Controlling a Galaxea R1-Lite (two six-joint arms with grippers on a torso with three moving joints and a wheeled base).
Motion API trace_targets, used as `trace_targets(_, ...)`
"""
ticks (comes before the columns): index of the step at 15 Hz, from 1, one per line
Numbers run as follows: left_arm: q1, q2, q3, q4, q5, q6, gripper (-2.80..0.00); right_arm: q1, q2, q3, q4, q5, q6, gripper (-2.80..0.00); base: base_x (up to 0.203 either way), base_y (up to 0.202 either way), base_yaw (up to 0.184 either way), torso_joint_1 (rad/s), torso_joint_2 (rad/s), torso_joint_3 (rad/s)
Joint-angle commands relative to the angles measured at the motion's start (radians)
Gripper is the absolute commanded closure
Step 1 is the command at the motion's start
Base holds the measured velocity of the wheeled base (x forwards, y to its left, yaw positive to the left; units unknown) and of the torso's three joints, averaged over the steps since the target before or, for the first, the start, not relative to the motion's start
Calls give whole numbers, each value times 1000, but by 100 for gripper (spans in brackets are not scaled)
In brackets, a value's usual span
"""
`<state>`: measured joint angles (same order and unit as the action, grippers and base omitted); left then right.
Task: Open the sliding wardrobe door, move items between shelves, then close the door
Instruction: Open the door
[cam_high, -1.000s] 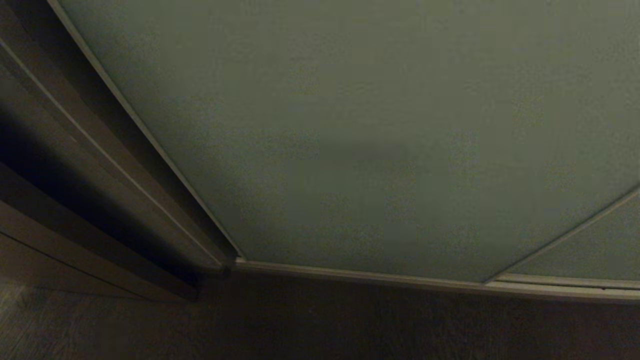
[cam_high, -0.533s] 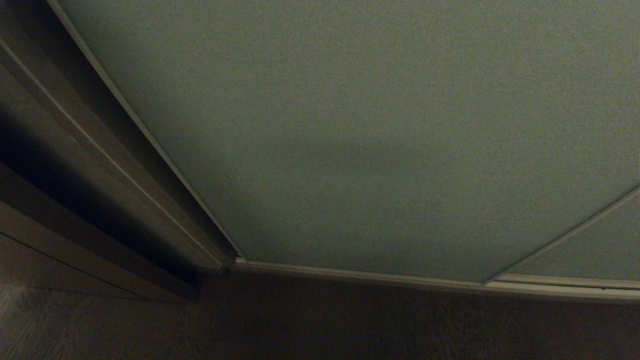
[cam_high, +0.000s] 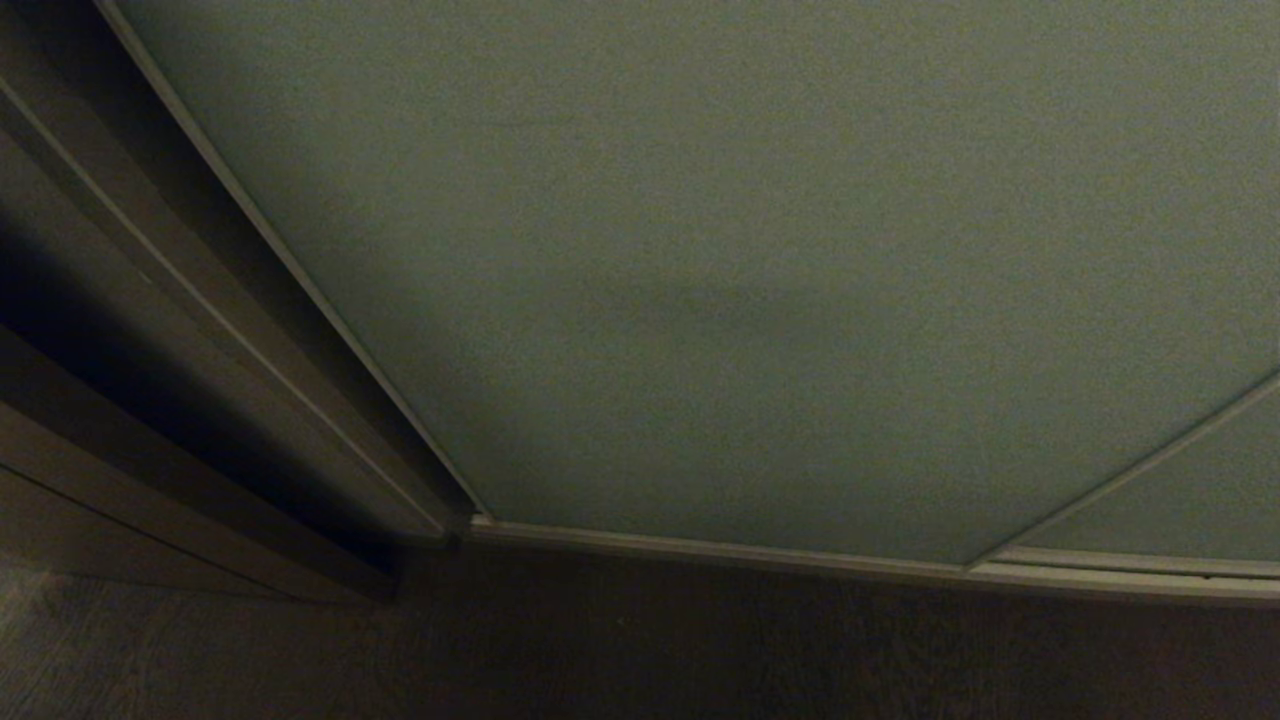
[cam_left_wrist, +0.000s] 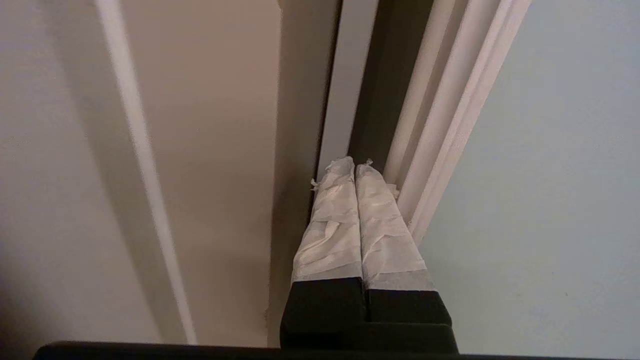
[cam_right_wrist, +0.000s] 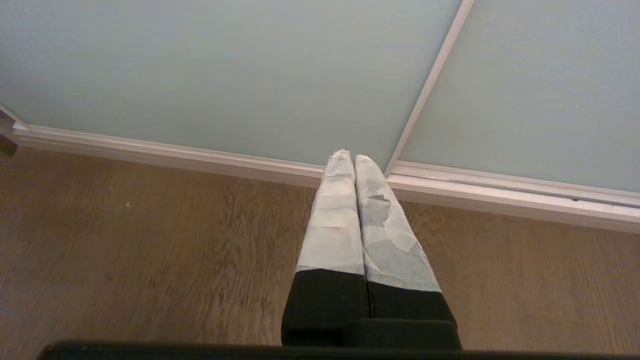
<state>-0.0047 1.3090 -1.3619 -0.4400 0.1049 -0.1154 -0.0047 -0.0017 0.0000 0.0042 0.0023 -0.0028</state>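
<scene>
Grey-green sliding wardrobe door stands shut; my left gripper, fingers pressed together and empty, noses beside its pale frame. I should hook that edge and push sideways.

The left gripper, two white-taped fingers pressed together on black bases, points its tips into the dark gap beside the pale metallic frame of the matte pale grey-green sliding wardrobe door. On the gap's other side runs flat beige panelling with a pale strip.
</scene>
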Motion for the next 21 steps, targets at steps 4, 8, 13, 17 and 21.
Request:
trace_targets(4,-5,5,-10,2,-50,-3,0,0,2,0,0,1,0,0,0,0,0,0,0,0)
trace_targets(8,-30,-1,-23,52,-104,-5,0,0,0,0,0,1,0,0,0,0,0,0,0,0)
trace_targets(13,-122,9,-71,148,-145,-9,0,0,0,0,0,1,0,0,0,0,0,0,0,0)
trace_targets(17,-245,45,-109,195,-146,-13,0,0,2,0,-1,1,0,0,0,0,0,0,0,0)
trace_targets(21,-356,100,-168,207,-143,-11,0,0,2,0,0,1,0,0,0,0,0,0,0,0)
